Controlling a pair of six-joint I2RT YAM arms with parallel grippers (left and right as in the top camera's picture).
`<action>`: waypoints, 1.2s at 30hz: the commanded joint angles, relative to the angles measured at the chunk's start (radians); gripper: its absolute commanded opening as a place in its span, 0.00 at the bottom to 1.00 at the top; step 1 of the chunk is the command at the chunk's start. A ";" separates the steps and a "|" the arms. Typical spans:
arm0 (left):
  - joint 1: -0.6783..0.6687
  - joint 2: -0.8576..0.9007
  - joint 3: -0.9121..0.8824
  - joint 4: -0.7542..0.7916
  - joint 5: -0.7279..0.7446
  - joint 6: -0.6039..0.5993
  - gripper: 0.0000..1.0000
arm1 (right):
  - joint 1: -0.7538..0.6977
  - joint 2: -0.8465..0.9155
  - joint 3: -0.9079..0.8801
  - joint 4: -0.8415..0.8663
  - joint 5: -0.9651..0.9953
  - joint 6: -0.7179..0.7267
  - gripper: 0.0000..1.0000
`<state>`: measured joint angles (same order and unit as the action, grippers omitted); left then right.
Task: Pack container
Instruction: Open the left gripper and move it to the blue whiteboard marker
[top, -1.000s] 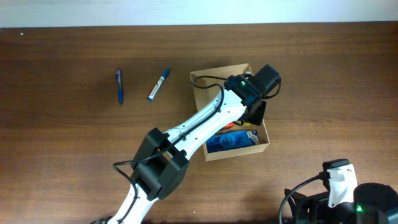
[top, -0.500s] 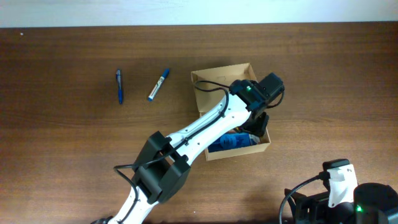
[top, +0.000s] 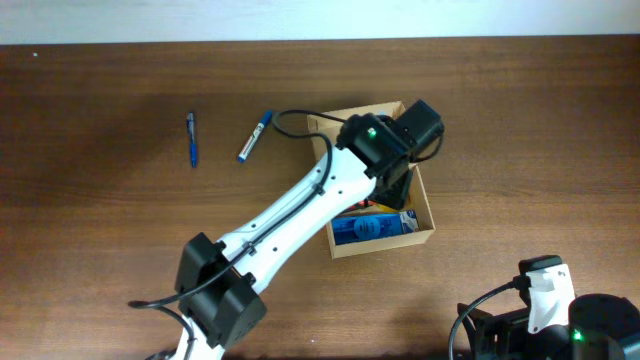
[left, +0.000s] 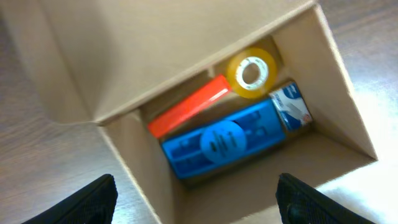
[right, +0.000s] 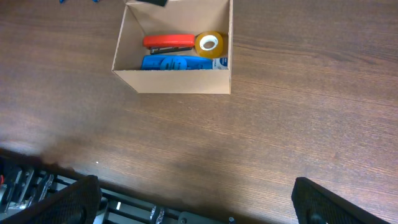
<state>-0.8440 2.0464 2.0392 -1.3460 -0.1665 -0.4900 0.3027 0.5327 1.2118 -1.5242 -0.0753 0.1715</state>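
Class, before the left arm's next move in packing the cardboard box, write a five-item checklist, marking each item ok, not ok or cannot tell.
1. Left gripper open and empty: ok.
2. Container top open, inside reachable: ok.
3. Tape roll, red stapler and blue box lie inside: ok.
4. All stationery packed: not ok; blue pen and marker lie on the table.
5. Right gripper open, clear of the container: ok.

blue pen (top: 191, 138), blue marker (top: 254, 136), wooden table (top: 100, 220)
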 joint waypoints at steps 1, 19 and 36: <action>0.030 -0.089 -0.054 0.002 -0.066 -0.014 0.81 | -0.002 -0.004 0.011 0.003 0.009 -0.011 0.99; 0.472 -0.247 -0.503 0.448 -0.013 0.397 0.81 | -0.002 -0.004 0.011 0.003 0.009 -0.011 0.99; 0.627 0.138 -0.503 0.865 0.077 0.880 0.82 | -0.002 -0.004 0.011 0.003 0.009 -0.011 0.99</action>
<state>-0.2298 2.1590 1.5406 -0.4911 -0.1116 0.3702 0.3023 0.5327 1.2118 -1.5242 -0.0753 0.1707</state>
